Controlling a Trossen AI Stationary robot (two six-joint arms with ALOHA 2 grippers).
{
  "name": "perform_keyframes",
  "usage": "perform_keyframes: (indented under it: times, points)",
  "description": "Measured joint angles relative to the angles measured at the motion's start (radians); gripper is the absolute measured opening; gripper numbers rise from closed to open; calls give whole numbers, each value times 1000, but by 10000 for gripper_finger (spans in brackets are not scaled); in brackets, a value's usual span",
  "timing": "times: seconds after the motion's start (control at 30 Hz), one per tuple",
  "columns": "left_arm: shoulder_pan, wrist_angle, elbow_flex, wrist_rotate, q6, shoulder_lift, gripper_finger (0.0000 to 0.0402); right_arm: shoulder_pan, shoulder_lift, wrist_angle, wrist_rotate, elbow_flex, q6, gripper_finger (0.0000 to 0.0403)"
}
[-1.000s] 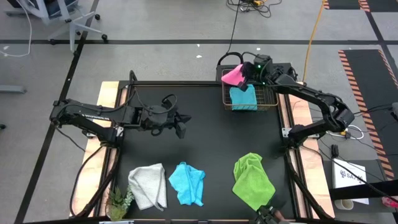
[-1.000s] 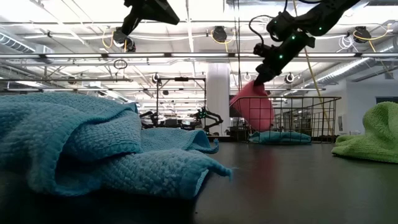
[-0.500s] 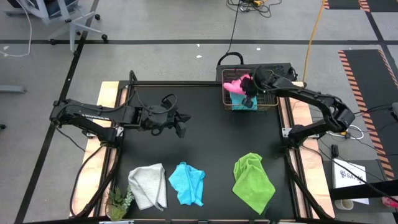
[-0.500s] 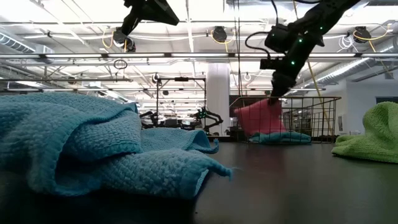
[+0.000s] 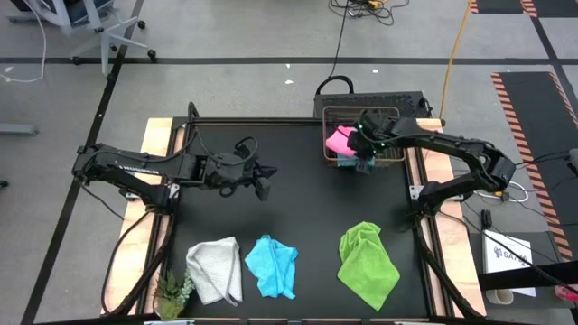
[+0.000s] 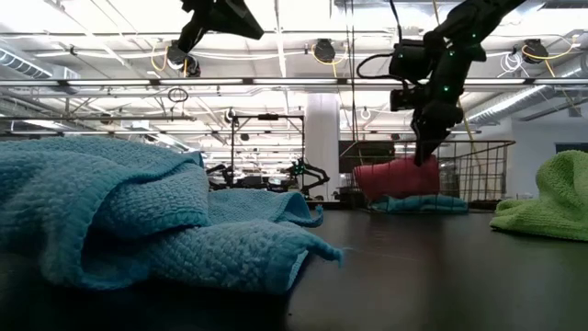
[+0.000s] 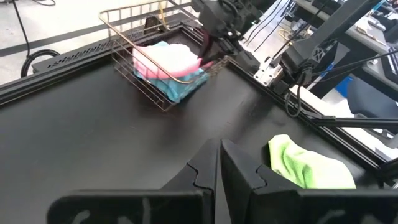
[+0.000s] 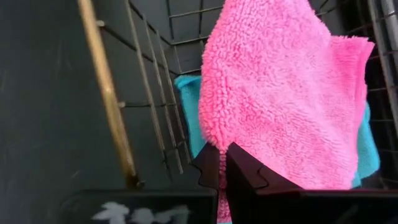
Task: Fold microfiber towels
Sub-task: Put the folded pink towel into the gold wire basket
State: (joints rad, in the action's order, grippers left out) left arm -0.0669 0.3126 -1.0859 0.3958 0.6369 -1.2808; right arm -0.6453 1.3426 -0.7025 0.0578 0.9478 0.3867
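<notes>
Over at the table's far right corner, the right gripper (image 5: 364,155) pinches the pink microfiber towel (image 5: 340,141) inside the wire basket (image 5: 397,155) — it drapes over a light blue one (image 7: 181,88) (folded, by the look). Along the near edge lie white-grey (image 5: 216,268), blue (image 5: 272,265) and lime green (image 5: 368,262) towels. Mid-table, the left gripper (image 5: 264,185) hovers, fingers closed — empty.

A wire basket (image 5: 390,155) sits at the black table's (image 5: 289,208) far edge; a small plant (image 5: 172,293) occupies its near left corner.
</notes>
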Motion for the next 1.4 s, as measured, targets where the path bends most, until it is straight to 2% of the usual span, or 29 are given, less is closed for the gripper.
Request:
perform_keyframes:
  times: [0.27,0.5,0.77,1.0,1.4]
  points:
    - [0,1,0,0,-7,0,21,-1,0,-25,-7,0,0,5]
    - [0,6,0,0,-6,0,21,-1,0,-98,-155,27,26,54]
    - [1,6,0,8,-8,0,21,-1,0,-230,-166,130,49,104]
    - [1,6,0,25,-12,0,21,-1,-10,-230,-162,216,98,105]
    - [1,6,0,26,-13,0,21,-23,-4,-196,-154,161,174,102]
